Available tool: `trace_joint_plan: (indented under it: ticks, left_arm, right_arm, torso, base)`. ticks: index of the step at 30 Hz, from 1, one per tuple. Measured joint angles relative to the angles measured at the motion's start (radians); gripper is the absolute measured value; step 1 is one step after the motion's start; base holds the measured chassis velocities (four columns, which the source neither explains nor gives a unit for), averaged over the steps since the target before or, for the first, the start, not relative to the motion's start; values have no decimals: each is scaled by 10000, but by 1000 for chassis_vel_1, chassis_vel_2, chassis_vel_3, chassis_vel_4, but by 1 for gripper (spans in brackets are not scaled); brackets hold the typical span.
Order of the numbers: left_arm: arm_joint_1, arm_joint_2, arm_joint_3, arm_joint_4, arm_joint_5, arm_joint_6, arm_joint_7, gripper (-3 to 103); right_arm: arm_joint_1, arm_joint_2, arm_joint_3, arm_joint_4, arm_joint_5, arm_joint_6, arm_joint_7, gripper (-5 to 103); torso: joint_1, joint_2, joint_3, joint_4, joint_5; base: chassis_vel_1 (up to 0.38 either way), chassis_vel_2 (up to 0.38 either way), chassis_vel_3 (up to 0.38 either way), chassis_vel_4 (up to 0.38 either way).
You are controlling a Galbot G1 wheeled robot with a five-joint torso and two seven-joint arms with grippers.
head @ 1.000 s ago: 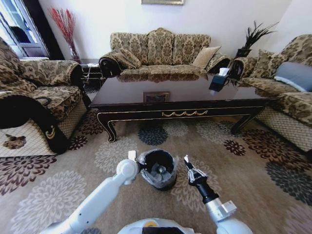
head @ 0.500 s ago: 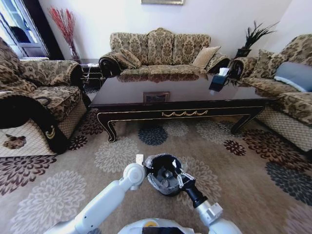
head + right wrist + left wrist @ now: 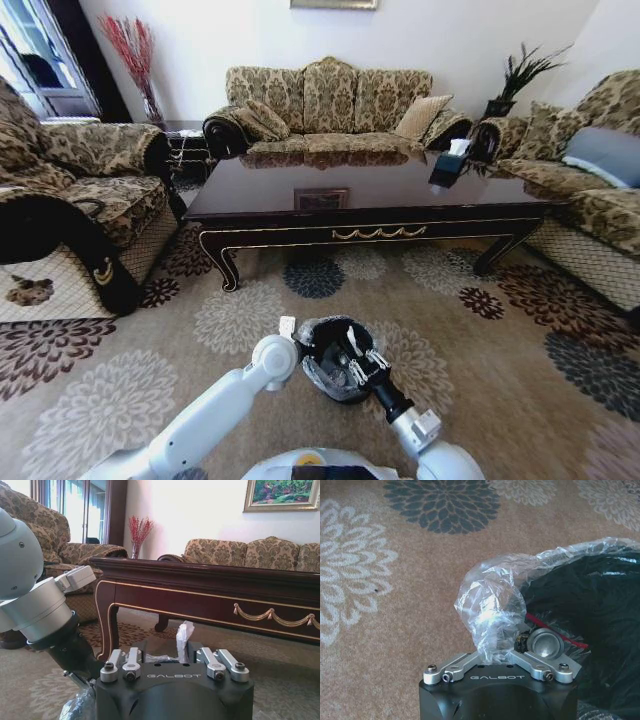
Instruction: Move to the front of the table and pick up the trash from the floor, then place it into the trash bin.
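Hovering over the trash bin [image 3: 335,362], the right gripper [image 3: 356,362] was opening to release crumpled white paper [image 3: 183,634], while the left gripper [image 3: 288,330] pinched the bin's liner [image 3: 492,615].

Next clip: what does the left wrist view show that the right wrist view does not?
Only the left wrist view: the clear liner bunched at the left gripper, the bin's dark inside, and flower-patterned carpet from above. Only the right wrist view: the coffee table with gold trim, sofa, painting, and white paper in the right gripper. Both share carpet and crinkled plastic.
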Motion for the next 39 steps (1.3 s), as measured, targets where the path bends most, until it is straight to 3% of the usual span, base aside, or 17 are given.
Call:
trace_joint_plan:
  ticks: [2, 6, 8, 11, 15, 30, 39]
  left_arm:
    - [6, -28, 0, 37, 27, 0, 4, 0]
    - [-42, -68, 2, 52, 22, 0, 18, 0]
    - [-46, -64, 1, 53, 20, 0, 18, 0]
    - [-46, -38, -25, 5, 0, 0, 19, 0]
    - [-17, -22, -93, -50, -53, 0, 24, 0]
    - [-9, 126, -667, -112, -398, 0, 32, 0]
    - [145, 357, -1463, 154, -413, 0, 104, 0]
  right_arm:
    - [1, 39, -9, -26, 1, 2, 0, 52]
    - [-33, 70, -8, -57, -2, 26, 0, 75]
    - [-48, 78, -6, -64, -5, 35, 0, 75]
    - [-108, 132, -30, -127, -17, 57, -3, 91]
    - [-134, 164, -118, -289, -74, 116, -21, 99]
    - [-399, -29, -178, -576, -278, 551, -419, 100]
    - [-346, -80, 172, -532, -213, 653, -394, 100]
  torso:
    - [0, 0, 0, 1, 0]
    - [0, 0, 0, 0, 0]
    - [0, 0, 0, 0, 0]
    - [0, 0, 0, 1, 0]
    - [0, 0, 0, 0, 0]
    - [-1, 0, 0, 0, -1]
    - [-1, 0, 0, 2, -1]
  base:
    - [0, 0, 0, 0]
    - [0, 0, 0, 0]
    - [0, 0, 0, 0]
    - [0, 0, 0, 0]
    - [0, 0, 0, 0]
    - [0, 0, 0, 0]
    - [0, 0, 0, 0]
